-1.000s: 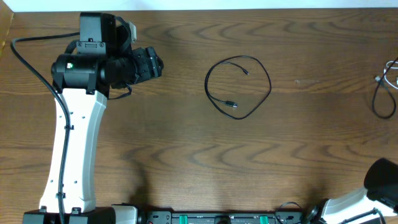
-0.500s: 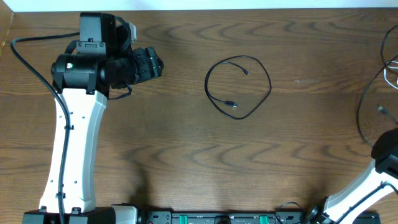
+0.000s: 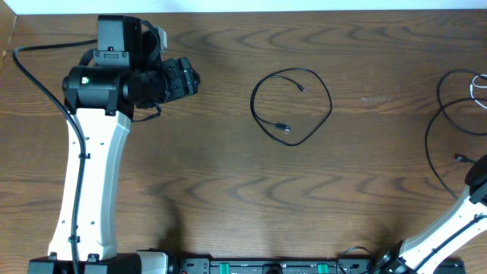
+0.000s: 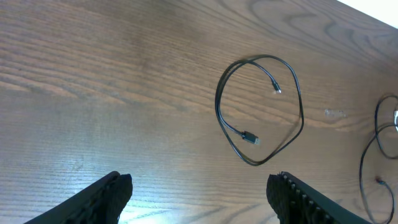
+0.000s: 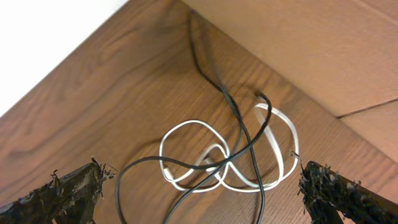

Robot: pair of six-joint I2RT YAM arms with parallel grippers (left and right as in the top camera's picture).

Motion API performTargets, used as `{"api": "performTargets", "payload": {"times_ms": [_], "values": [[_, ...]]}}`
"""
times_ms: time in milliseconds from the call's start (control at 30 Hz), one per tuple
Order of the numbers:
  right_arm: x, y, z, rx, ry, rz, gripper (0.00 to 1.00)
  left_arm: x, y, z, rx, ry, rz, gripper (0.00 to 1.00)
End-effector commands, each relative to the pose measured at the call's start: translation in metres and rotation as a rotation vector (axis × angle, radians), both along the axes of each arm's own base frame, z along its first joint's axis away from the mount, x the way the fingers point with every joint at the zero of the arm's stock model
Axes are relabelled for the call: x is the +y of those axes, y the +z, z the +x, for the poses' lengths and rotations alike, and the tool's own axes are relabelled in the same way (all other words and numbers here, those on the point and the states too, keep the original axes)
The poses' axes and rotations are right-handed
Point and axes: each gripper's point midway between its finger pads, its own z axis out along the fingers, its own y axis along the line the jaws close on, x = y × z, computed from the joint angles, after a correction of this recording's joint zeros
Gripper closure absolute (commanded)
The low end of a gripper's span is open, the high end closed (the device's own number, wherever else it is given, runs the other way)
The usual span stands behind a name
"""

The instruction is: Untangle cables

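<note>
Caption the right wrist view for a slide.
Open jaws frame a white cable crossed by a black cable on the wooden table.

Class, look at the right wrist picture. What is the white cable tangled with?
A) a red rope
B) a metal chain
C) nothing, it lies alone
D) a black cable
D: in the right wrist view the black cable crosses over and through the loops of the white cable.
</note>
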Motion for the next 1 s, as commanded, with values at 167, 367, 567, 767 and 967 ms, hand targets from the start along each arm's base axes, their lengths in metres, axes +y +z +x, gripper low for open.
{"api": "performTargets", "payload": {"times_ms": [167, 367, 567, 767, 967], "values": [[0.060, 0.086, 0.018, -0.251, 0.250, 0.075, 0.01, 0.002, 0.001, 0.001, -0.009, -0.008, 0.011, 0.24], [0.109, 0.119, 0.016, -0.277, 0.371, 0.074, 0.01, 0.009, -0.001, 0.003, -0.012, 0.013, 0.050, 0.24], [0.173, 0.113, 0.024, -0.228, 0.490, 0.149, 0.01, 0.012, -0.001, 0.003, -0.019, 0.004, 0.077, 0.24], [0.257, 0.092, 0.034, -0.136, 0.686, 0.224, 0.01, 0.024, -0.003, 0.005, -0.021, 0.043, 0.138, 0.24], [0.340, 0.060, 0.035, -0.022, 0.886, 0.246, 0.05, 0.036, -0.004, 0.007, -0.023, 0.079, 0.195, 0.23]]}}
